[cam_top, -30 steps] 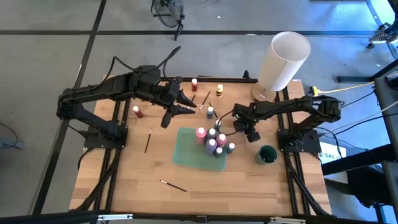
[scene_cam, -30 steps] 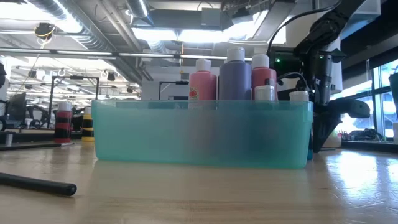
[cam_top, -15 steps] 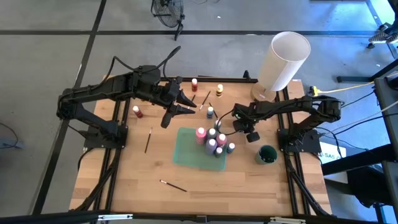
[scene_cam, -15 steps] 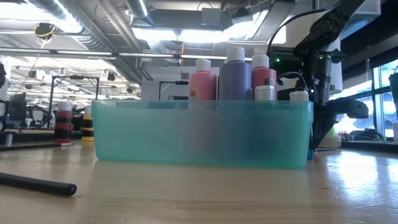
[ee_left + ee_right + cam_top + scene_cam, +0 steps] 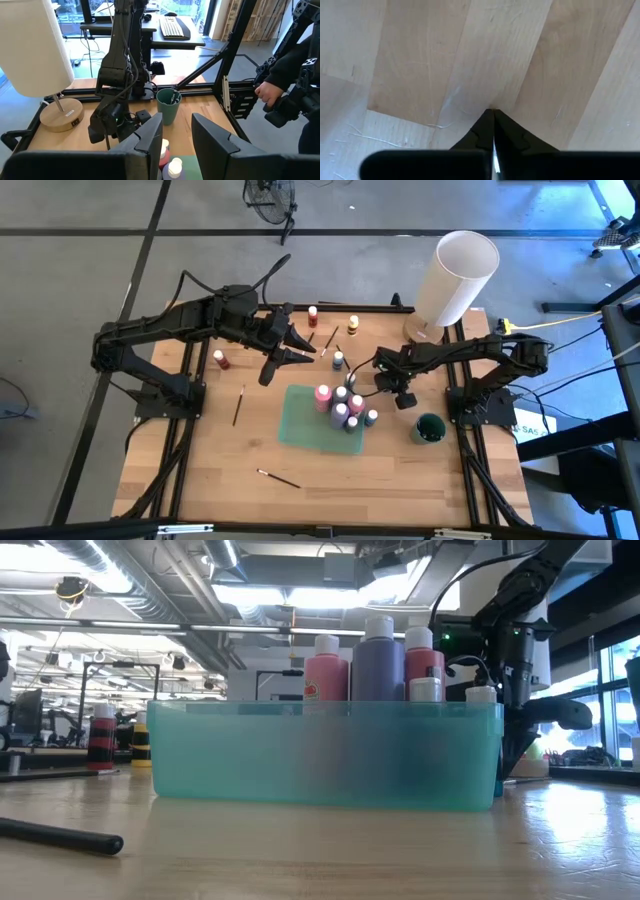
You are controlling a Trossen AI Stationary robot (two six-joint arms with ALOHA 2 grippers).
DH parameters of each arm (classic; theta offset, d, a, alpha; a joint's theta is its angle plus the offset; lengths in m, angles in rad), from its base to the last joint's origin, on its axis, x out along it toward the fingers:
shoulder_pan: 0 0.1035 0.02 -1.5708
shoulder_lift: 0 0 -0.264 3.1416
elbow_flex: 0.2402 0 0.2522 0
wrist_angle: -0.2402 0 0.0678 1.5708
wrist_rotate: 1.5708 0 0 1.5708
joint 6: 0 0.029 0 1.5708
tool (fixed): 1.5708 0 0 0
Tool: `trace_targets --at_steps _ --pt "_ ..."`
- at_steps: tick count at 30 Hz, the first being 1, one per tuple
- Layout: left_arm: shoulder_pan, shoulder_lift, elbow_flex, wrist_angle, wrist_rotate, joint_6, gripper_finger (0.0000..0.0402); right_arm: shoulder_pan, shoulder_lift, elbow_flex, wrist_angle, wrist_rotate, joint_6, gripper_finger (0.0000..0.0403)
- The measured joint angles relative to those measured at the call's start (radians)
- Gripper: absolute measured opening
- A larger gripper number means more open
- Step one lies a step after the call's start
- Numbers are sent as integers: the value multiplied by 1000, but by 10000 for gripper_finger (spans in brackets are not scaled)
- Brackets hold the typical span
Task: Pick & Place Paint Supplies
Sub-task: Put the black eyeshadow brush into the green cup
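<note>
From above, the wooden table [image 5: 200, 470] carries a green tray [image 5: 300, 430] near its middle, with a cluster of small paint bottles [image 5: 345, 408] packed into the tray's right end — pink, purple, blue and white-capped ones. More bottles stand loose on the far part of the table: a red one [image 5: 313, 314], a yellow one [image 5: 353, 326], a blue one [image 5: 338, 360] and a dark red one [image 5: 220, 360] over to the left. Thin brushes lie on the wood, one [image 5: 238, 405] left of the tray and one [image 5: 278, 477] nearer the front edge. A green cup [image 5: 429, 428] sits right of the tray. The left gripper [image 5: 303, 350] hangs above the table behind the tray, empty. The right gripper [image 5: 385, 387] is low, just right of the tray.

At table height, the tray [image 5: 325, 755] fills the middle, and bottle tops — pink [image 5: 325, 668], purple [image 5: 378, 660], red [image 5: 420, 658] — rise above its rim. A brush handle [image 5: 60, 832] lies in front.

The left wrist camera shows its own fingers [image 5: 150, 140] parted with nothing between them, with the cup [image 5: 168, 104] and a white lamp [image 5: 35, 50] beyond.

The right wrist camera shows its fingers [image 5: 492, 132] pressed together over bare wood, with a thin pale sliver showing at the seam; I cannot tell what it is.
</note>
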Motion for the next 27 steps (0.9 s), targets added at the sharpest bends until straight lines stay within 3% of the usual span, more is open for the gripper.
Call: trace_targets --at_steps 13,19,27 --pt "0 0 0 0 0 0 98 2 -11 10 -19 51 37 1" --pt "0 0 0 0 0 0 98 1 -16 102 -115 161 109 1" --pt "0 0 0 -18 0 0 98 9 -23 193 -237 168 134 0"
